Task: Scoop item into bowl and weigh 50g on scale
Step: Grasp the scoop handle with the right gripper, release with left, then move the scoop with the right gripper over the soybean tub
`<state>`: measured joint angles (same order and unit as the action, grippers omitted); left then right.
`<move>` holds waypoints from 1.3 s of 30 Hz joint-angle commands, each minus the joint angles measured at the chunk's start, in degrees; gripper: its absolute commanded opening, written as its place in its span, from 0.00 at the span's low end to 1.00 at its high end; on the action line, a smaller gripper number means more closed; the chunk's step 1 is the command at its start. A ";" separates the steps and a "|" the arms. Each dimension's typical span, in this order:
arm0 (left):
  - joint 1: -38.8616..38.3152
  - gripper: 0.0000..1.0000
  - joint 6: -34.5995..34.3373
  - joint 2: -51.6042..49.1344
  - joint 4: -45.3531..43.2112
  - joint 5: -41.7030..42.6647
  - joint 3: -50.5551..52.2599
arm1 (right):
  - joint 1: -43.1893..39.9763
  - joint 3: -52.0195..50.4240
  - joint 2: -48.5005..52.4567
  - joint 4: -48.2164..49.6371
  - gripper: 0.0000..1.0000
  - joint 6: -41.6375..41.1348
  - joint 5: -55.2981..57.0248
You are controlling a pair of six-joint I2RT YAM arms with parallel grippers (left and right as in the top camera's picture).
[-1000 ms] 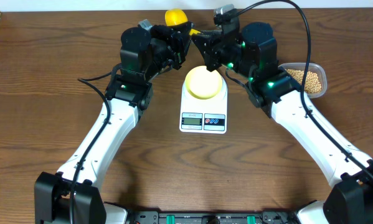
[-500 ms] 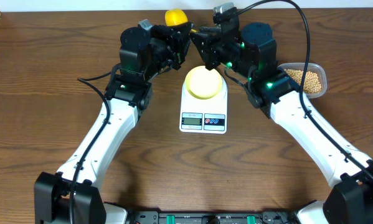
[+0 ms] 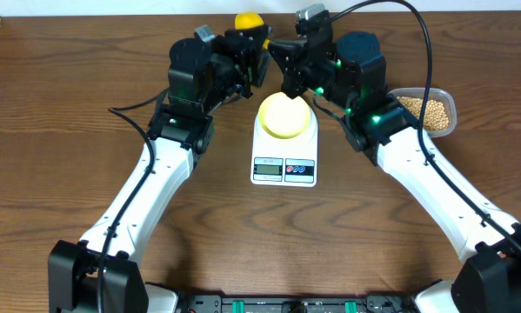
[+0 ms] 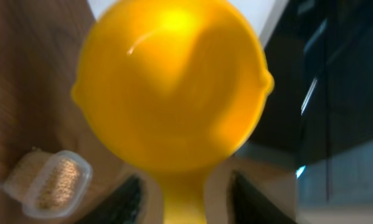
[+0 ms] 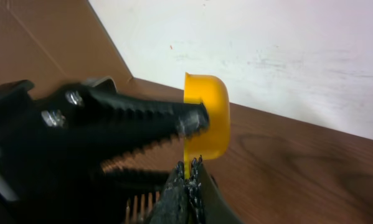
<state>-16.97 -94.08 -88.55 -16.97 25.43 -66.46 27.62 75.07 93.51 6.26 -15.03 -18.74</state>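
The yellow scoop [image 3: 247,18] is held in the air behind the scale, its handle between the two grippers. My right gripper [image 3: 285,59] is shut on the thin handle, as the right wrist view [image 5: 189,163] shows below the scoop head [image 5: 208,124]. My left gripper [image 3: 258,54] has its fingers [image 4: 185,190] spread on either side of the handle, with gaps showing; the empty scoop head [image 4: 174,87] fills that view. The pale-yellow bowl [image 3: 284,115] sits on the white scale [image 3: 284,165]. The beans [image 3: 432,110] lie in the clear tub [image 3: 451,97] at the right.
The tub with beans also shows in the left wrist view [image 4: 46,182], on the brown table. A white wall [image 5: 286,56] runs behind the table's far edge. Both arms crowd the space just behind the scale.
The scoop head has shifted slightly to the right. Both grippers have stayed close together at the handle behind the scale.
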 commanded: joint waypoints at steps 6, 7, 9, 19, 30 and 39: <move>-0.09 0.94 30.29 0.57 -0.31 -4.22 -0.85 | -3.82 7.43 0.35 -9.57 0.01 0.52 1.22; -0.09 0.96 33.83 0.57 -0.31 -4.50 -0.85 | -4.50 9.57 0.35 -13.25 0.01 0.57 2.27; -0.02 0.98 40.48 0.57 -0.31 -4.55 -0.85 | -5.95 14.64 0.37 -21.75 0.01 2.10 4.59; -0.04 0.98 70.29 0.59 -0.26 -4.52 -0.85 | -14.01 32.79 0.37 -55.08 0.01 4.83 19.50; -0.04 0.98 71.21 0.59 1.25 -4.52 -0.85 | -31.04 33.57 4.13 -75.36 0.01 1.79 19.87; -0.04 0.98 71.17 0.57 1.88 -4.50 -0.85 | -36.20 33.57 16.39 -81.31 0.01 4.20 16.15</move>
<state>-16.99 -23.92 -88.55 -15.27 21.06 -66.46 -8.40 107.94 106.61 -74.46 -12.25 -1.08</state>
